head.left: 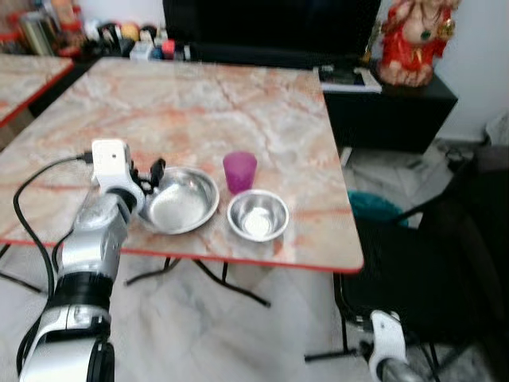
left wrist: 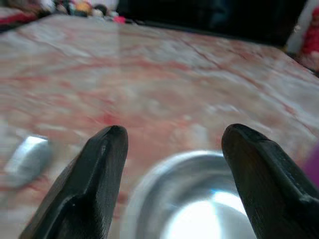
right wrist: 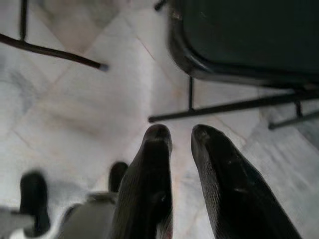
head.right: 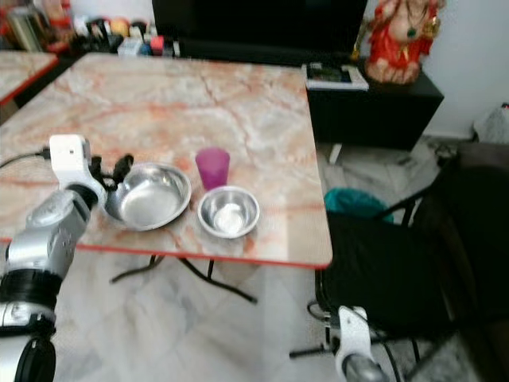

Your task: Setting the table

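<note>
The left pincer point(head.left: 153, 177) hovers with its black fingers spread wide at the near-left rim of the large steel bowl point(head.left: 180, 199) on the tabletop point(head.left: 199, 103), gripping nothing. To do this well, one finger should drop inside the rim and one outside before closing. To the right of that bowl sit the purple cup point(head.left: 240, 172) and small steel bowl point(head.left: 258, 215). The right pincer point(right wrist: 182, 144) hangs idle, fingers narrowly parted
</note>
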`<state>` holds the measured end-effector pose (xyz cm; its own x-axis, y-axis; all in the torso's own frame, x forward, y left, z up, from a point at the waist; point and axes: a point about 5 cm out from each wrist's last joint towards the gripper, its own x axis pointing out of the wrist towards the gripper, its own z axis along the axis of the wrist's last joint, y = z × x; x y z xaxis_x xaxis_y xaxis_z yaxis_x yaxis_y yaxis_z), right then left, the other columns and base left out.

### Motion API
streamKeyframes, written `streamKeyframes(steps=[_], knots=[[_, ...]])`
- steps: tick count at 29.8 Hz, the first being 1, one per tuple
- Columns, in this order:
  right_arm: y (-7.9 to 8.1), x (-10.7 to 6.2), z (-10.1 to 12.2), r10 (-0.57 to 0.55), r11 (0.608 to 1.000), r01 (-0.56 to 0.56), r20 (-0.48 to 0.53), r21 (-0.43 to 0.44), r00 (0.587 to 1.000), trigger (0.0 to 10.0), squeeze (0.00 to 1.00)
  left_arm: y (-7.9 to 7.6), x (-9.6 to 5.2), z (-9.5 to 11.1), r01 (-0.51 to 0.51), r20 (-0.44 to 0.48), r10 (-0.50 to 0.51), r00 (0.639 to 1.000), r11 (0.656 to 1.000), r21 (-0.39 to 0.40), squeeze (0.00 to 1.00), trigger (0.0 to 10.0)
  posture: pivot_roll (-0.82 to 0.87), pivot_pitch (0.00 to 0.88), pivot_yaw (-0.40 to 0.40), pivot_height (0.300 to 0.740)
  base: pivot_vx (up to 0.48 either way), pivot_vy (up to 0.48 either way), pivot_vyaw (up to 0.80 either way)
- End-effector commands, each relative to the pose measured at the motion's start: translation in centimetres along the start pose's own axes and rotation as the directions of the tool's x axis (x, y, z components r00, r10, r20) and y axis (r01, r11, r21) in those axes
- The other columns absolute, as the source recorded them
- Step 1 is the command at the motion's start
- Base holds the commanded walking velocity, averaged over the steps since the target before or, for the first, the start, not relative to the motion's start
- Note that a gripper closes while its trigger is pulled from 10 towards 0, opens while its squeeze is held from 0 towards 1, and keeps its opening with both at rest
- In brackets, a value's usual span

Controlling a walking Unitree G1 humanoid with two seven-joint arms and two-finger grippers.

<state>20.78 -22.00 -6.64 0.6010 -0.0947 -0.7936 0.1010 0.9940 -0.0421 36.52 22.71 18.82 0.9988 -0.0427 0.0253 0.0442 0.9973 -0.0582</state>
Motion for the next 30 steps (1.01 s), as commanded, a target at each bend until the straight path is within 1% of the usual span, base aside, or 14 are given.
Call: streamKeyframes(steps=[1, 3, 4, 6, 9, 11, 12, 15, 16, 17, 19, 23, 27, 30], knots=[[0.7, 0.0, -0.6, 0.017, 1.0, -0.017, -0.017, 0.013, 1.0, 10.0, 0.0, 0.5, 0.0, 0.9, -0.011, 0.023, 0.012, 1.0, 1.0, -0.018, 0.0, 10.0, 0.01, 0.096, -0.048, 0.736, 0.0, 0.0, 0.0], [0.7, 0.0, -0.5, 0.017, 1.0, -0.017, -0.017, 0.013, 1.0, 10.0, 0.0, 0.4, 0.0, 1.4, -0.004, 0.035, 0.007, 0.999, 0.995, -0.096, 0.0, 10.0, 0.01, 0.096, -0.048, 0.736, 0.0, 0.0, 0.0], [0.7, 0.0, -0.5, 0.017, 1.0, -0.017, -0.017, 0.013, 1.0, 10.0, 0.0, 0.4, 0.0, 1.4, -0.004, 0.035, 0.007, 0.999, 0.995, -0.096, 0.0, 10.0, 0.01, 0.096, -0.048, 0.736, 0.0, 0.0, 0.0], [0.7, 0.0, -0.5, 0.016, 1.0, -0.016, -0.017, 0.013, 1.0, 10.0, 0.0, 0.9, 0.0, 2.0, -0.011, 0.024, 0.016, 1.0, 0.982, -0.186, 0.0, 10.0, 0.01, 0.098, -0.047, 0.736, 0.0, 0.0, 0.0], [0.7, 0.0, -0.5, 0.016, 1.0, -0.016, -0.017, 0.013, 1.0, 10.0, 0.0, 1.4, 0.1, 2.4, -0.035, 0.005, 0.038, 0.999, 0.971, -0.236, 0.0, 10.0, 0.02, 0.1, -0.046, 0.736, 0.0, 0.0, 0.0], [0.7, 0.0, -0.5, 0.016, 1.0, -0.016, -0.017, 0.013, 1.0, 10.0, 0.0, 1.8, 0.1, 2.6, -0.058, -0.021, 0.054, 0.998, 0.96, -0.272, 0.0, 10.0, 0.02, 0.1, -0.046, 0.736, 0.0, 0.0, 0.0], [0.7, 0.0, -0.5, 0.017, 1.0, -0.017, -0.017, 0.012, 1.0, 10.0, 0.0, 2.5, 0.1, 2.8, -0.092, -0.067, 0.074, 0.995, 0.944, -0.316, 0.0, 10.0, 0.02, 0.103, -0.044, 0.736, 0.0, 0.0, 0.0], [0.7, 0.0, -0.5, 0.018, 1.0, -0.018, -0.018, 0.011, 1.0, 10.0, 0.0, 3.1, 0.1, 2.8, -0.11, -0.123, 0.072, 0.99, 0.933, -0.343, 0.0, 10.0, 0.02, 0.104, -0.04, 0.736, 0.0, 0.0, 0.0], [0.8, 0.0, -0.5, 0.019, 1.0, -0.018, -0.018, 0.012, 1.0, 10.0, 0.0, 3.2, 0.0, 2.8, -0.108, -0.14, 0.064, 0.988, 0.937, -0.332, 0.21, 10.0, 0.02, 0.105, -0.038, 0.736, 0.0, 0.0, 0.0], [0.8, 0.0, -0.5, 0.019, 1.0, -0.019, -0.017, 0.012, 1.0, 10.0, 0.0, 3.3, 0.0, 2.7, -0.101, -0.152, 0.055, 0.987, 0.943, -0.317, 1.0, 10.0, 0.02, 0.105, -0.038, 0.736, 0.0, 0.0, 0.0], [0.8, 0.0, -0.5, 0.021, 1.0, -0.021, -0.017, 0.013, 1.0, 10.0, 0.0, 3.3, -0.1, 2.6, -0.107, -0.191, 0.049, 0.98, 0.945, -0.309, 1.0, 10.0, 0.03, 0.106, -0.033, 0.736, 0.0, 0.0, 0.0], [0.9, 0.0, -0.5, 0.024, 1.0, -0.024, -0.018, 0.015, 1.0, 10.0, 0.0, 3.1, -0.2, 2.1, -0.104, -0.23, 0.024, 0.973, 0.934, -0.341, 1.0, 10.0, 0.03, 0.105, -0.03, 0.736, 0.0, 0.0, 0.0], [1.0, 0.0, -0.6, 0.027, 1.0, -0.026, -0.02, 0.017, 0.999, 10.0, 0.0, 2.8, -0.2, 0.8, -0.118, -0.289, 0.008, 0.957, 0.924, -0.364, 1.0, 10.0, 0.02, 0.105, -0.023, 0.736, 0.0, 0.0, 0.0], [1.0, 0.0, -0.7, 0.028, 0.999, -0.027, -0.022, 0.017, 0.999, 10.0, 0.0, 2.5, -0.2, 0.2, -0.125, -0.31, 0.0, 0.951, 0.915, -0.384, 1.0, 10.0, 0.02, 0.104, -0.022, 0.736, 0.0, 0.0, 0.0]])
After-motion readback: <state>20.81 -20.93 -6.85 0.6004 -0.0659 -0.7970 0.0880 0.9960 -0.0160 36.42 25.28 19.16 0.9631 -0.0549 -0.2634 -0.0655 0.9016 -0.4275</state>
